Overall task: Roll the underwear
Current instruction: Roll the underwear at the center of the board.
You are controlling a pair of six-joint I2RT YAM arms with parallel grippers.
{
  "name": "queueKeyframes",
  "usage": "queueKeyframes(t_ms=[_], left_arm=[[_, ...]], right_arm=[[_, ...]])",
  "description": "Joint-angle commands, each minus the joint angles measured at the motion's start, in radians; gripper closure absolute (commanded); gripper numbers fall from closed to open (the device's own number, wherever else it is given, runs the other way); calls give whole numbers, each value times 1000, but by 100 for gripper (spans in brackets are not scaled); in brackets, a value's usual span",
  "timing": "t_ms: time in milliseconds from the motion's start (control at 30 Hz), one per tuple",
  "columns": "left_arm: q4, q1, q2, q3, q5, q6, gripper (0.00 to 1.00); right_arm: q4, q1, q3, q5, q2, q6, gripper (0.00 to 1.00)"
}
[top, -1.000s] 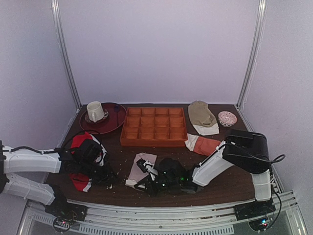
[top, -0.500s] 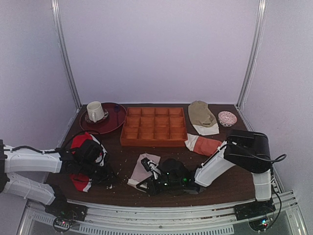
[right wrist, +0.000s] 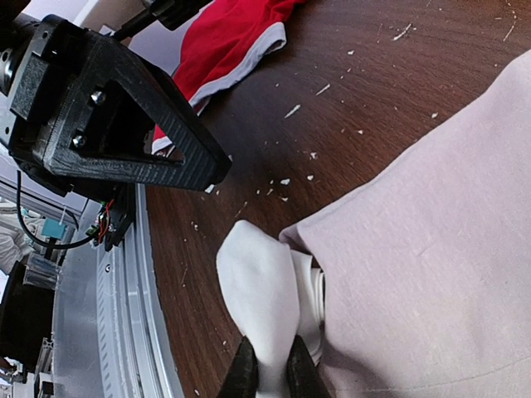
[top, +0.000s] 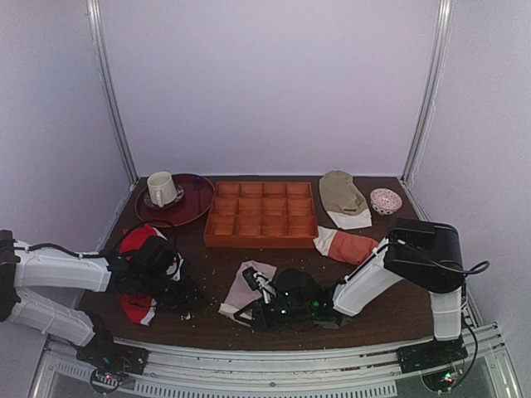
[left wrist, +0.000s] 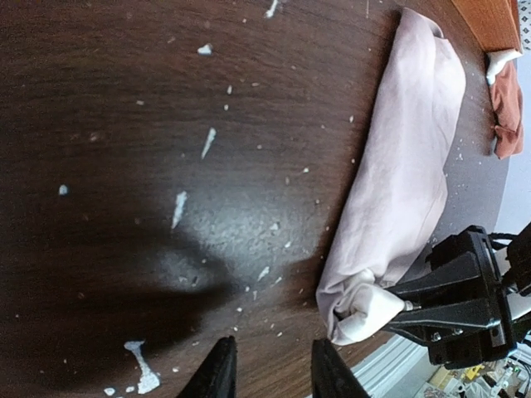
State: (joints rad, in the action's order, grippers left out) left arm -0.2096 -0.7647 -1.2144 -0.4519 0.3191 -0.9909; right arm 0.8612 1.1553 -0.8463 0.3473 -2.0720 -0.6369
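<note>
Left end effector (left wrist: 272, 370): fingers parted, nothing between them, hanging low over the surface (left wrist: 116, 124) just left of the underwear, not touching it

Red garment (top: 135, 247): white trim, far left, partly under the left arm

Crumbs (left wrist: 178, 207): pale specks scattered all over the dark wood, kinda messy

Underwear (left wrist: 411, 157): pinkish-beige, front-middle of the surface, lying as a long loose roll with a white waistband corner poking out at the near end

Right end effector (right wrist: 270, 375): clamped tight on that white waistband corner, down low by the surface

Tray (top: 261, 214): orange, lots of little compartments, behind the underwear and apart from it

Orange-rust garment (top: 348, 246): white band, off to the right by the tray's front corner, clear of the underwear
</note>
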Motion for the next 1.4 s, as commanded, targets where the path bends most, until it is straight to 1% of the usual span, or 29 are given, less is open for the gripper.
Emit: queueKeyframes(t_ms=[0, 100, 333, 467, 600, 700, 833, 900, 967, 1067, 1200, 1367], left_arm=[[77, 8, -45, -38, 34, 28, 67], [100, 8, -75, -51, 39, 35, 64], [108, 8, -167, -138, 56, 85, 66], [99, 13, -198, -164, 66, 88, 66], [86, 28, -152, -143, 47, 79, 66], [46, 36, -94, -125, 26, 72, 66], [-1, 39, -17, -98, 10, 56, 66], [-18, 39, 20, -75, 4, 41, 66], [-25, 38, 58, -46, -3, 26, 66], [-36, 38, 100, -12, -10, 15, 65], [-64, 39, 130, -4, -37, 2, 65], [-23, 39, 134, -2, -30, 4, 66]], right_arm=[[-75, -1, 44, 29, -57, 7, 100], [-77, -1, 44, 39, -62, 52, 100], [-113, -2, 47, 46, -39, 88, 100], [-62, -13, 42, 127, -74, 66, 100], [-29, -35, 16, 256, -119, 57, 100], [-10, -63, -13, 359, -158, 55, 100], [-85, -109, -78, 483, -193, 87, 100], [-156, -129, -114, 527, -200, 119, 100], [-245, -142, -141, 526, -192, 194, 100], [-347, -150, -175, 520, -181, 244, 100], [-331, -146, -142, 454, -159, 217, 100], [-347, -130, -95, 404, -122, 253, 100]])
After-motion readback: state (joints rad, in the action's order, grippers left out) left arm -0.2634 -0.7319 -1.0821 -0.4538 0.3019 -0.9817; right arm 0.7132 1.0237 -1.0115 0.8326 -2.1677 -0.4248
